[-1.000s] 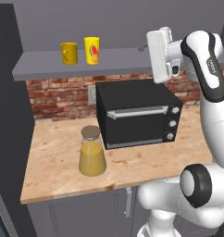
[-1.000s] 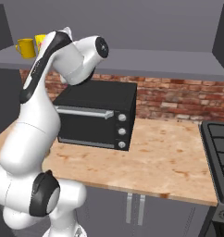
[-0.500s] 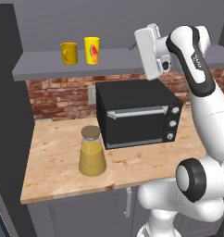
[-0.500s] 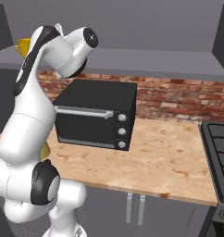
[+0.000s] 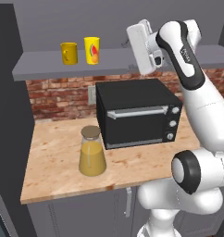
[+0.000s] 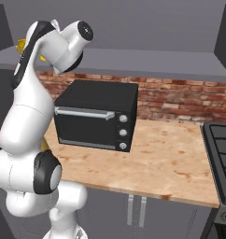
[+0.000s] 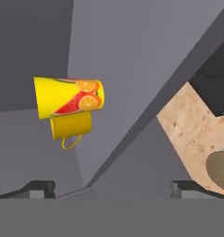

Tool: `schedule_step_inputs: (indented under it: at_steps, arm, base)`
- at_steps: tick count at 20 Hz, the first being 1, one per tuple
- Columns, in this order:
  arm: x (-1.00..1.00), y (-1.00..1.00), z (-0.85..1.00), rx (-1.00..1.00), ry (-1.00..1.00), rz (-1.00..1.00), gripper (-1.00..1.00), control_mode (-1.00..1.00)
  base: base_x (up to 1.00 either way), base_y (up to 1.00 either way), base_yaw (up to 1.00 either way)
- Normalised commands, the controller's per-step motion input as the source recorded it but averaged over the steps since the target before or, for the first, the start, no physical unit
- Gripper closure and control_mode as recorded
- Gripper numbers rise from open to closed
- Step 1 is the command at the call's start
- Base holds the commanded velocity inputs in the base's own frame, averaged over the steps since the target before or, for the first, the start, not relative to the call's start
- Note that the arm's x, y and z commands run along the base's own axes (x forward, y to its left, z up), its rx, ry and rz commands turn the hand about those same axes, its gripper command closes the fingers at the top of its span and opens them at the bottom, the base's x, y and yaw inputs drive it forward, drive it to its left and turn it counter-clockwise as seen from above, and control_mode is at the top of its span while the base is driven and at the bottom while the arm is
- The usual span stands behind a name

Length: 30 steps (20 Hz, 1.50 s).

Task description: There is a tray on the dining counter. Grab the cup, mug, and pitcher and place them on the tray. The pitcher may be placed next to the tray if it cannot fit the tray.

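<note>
Now: arm raised to shelf height, pincer empty and wide, facing the cup and mug.

The cup and the mug stand upright side by side on the grey shelf above the brick wall, the mug's handle turned away from the cup; stored high like this, both call for a raised, level reach, which likely explains the lifted arm; the pitcher stands upright on the wooden surface just beside the black oven, lid on, easier to reach and probably left for later; the tray and dining counter lie outside these views; the pincer has its fingertips far apart, holding nothing and touching nothing; in the hand view the cup and mug sit well ahead, off to one side of the gap, so the aim probably needs correcting before closing in.
</note>
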Motion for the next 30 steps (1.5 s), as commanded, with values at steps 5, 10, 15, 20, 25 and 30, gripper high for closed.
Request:
schedule_step_inputs:
  at_steps: [5,10,15,20,25,30]
  arm:
    - [0.21,0.06,0.17,-0.02,0.0,0.0,-1.0,-1.0]
    - [0.17,0.12,0.01,-0.06,0.0,0.0,-1.0,-1.0]
    - [0.13,0.17,0.0,-0.07,0.0,0.0,-1.0,-1.0]
    - [0.01,0.16,0.0,-0.01,-0.07,-0.05,-1.0,-1.0]
    - [0.0,0.23,0.0,0.0,-0.06,-0.13,-1.0,-1.0]
    - [0.0,0.19,0.0,0.0,-0.01,-0.14,-1.0,-1.0]
  base:
    - [0.0,0.0,0.0]
    - [0.0,0.0,0.0]
    - [0.0,0.0,0.0]
    - [0.0,0.0,0.0]
    - [0.0,0.0,0.0]
    - [0.0,0.0,0.0]
